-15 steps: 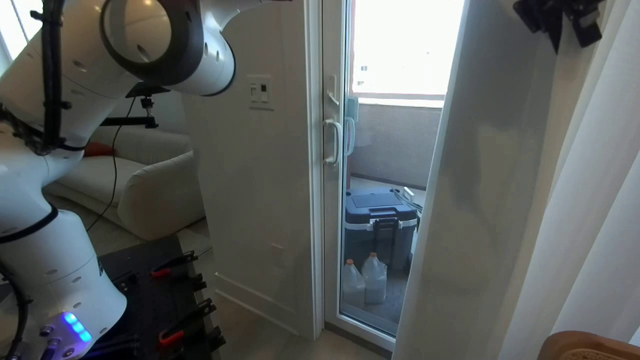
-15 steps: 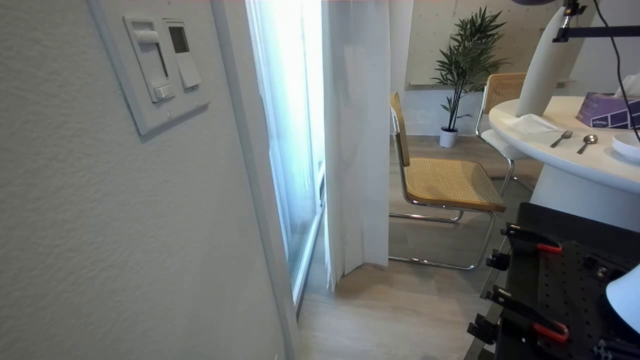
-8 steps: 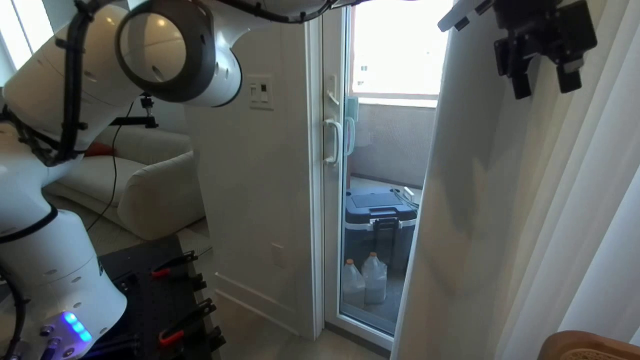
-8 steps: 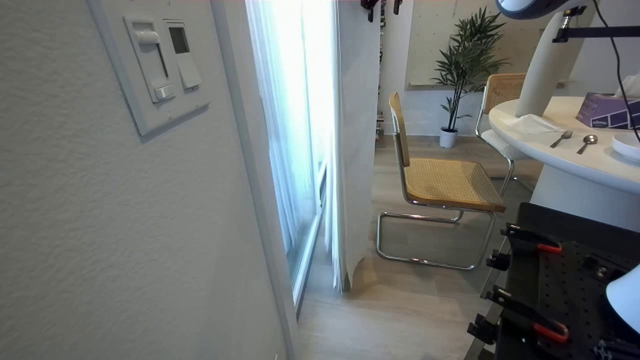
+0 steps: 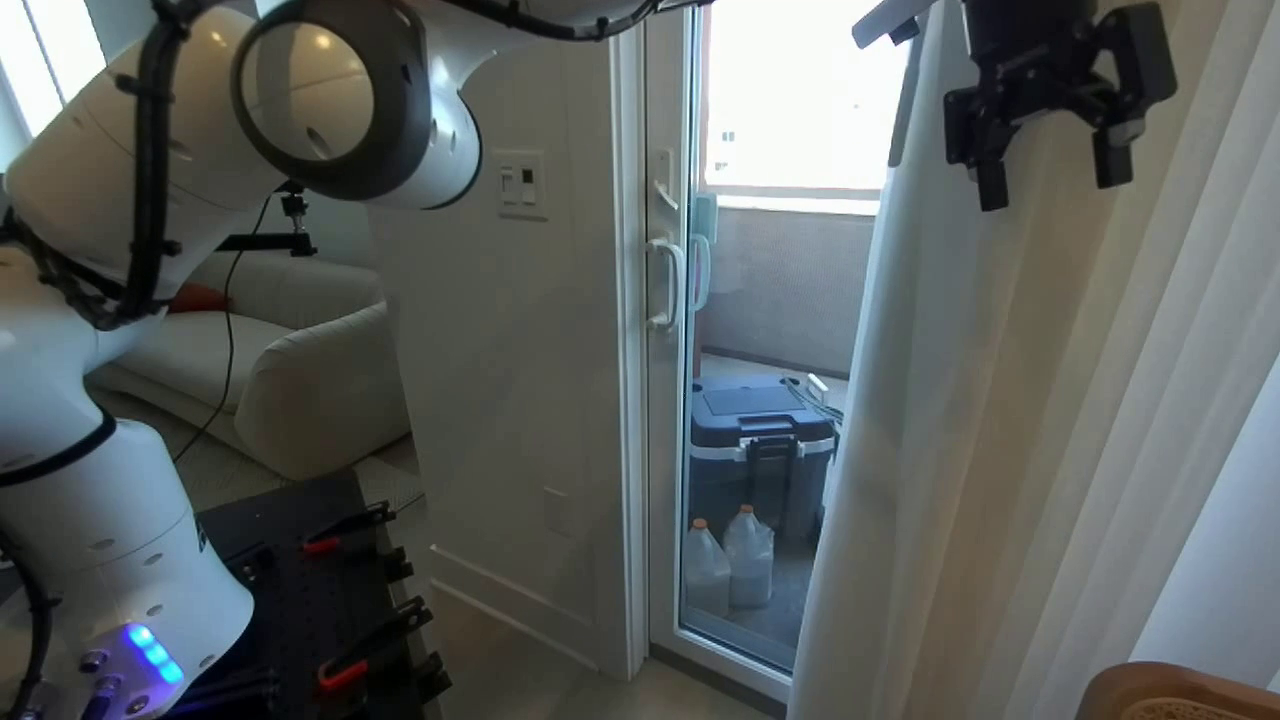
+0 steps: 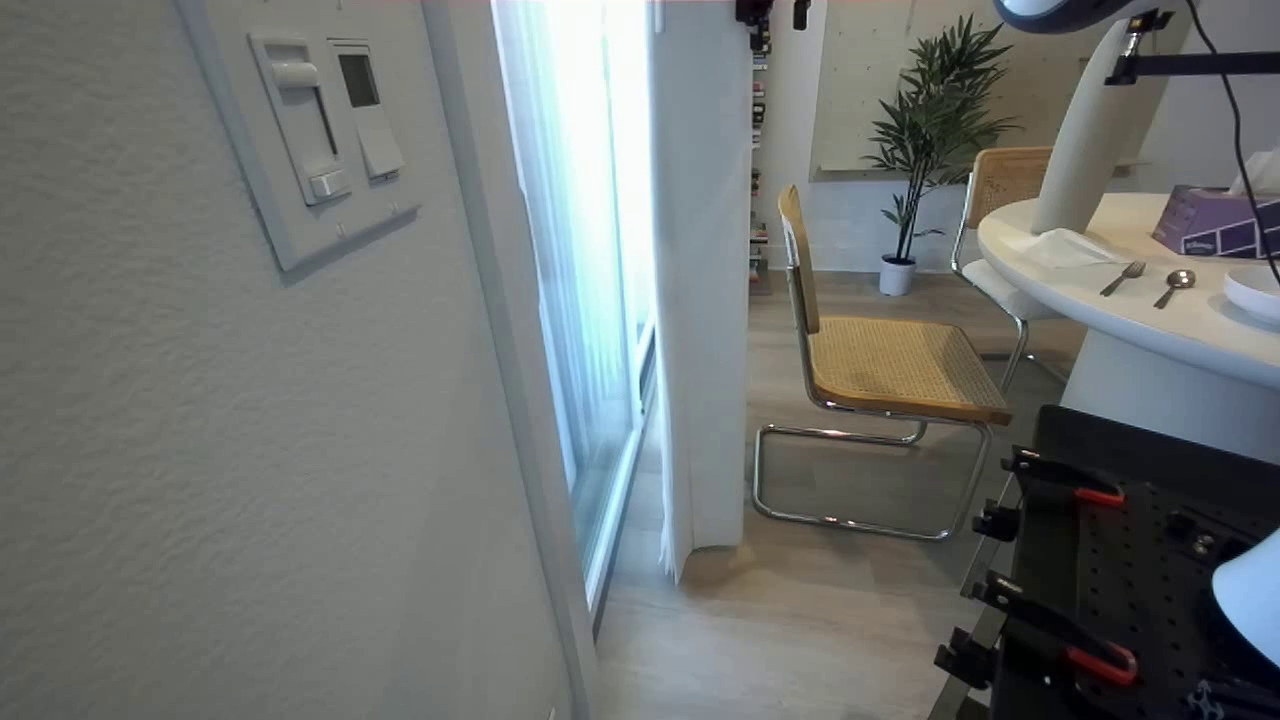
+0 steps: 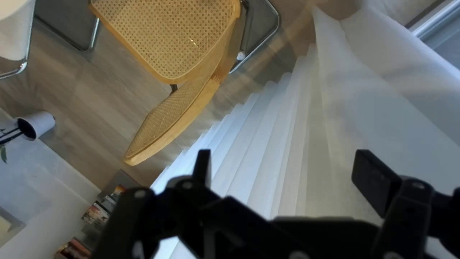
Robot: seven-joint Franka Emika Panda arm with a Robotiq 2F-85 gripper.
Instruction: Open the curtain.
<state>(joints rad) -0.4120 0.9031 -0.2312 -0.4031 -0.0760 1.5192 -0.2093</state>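
The white curtain hangs in long vertical folds along the right of an exterior view, with its free edge over part of the glass door. It also shows as a narrow strip of curtain in an exterior view. My black gripper points down in front of the curtain's upper part, jaws wide apart. In the wrist view, folds of fabric run down behind the open gripper, and nothing is pinched between its fingers. Whether a finger brushes the cloth, I cannot tell.
A white-framed glass door with a handle stands left of the curtain. A cane chair is close to the curtain's folds. A round table and a black clamp-lined stand lie nearer the arm base.
My gripper has come down and left into fuller view, and its jaws have spread. The curtain has swung and its folds have rearranged, uncovering a shelf behind it in an exterior view.
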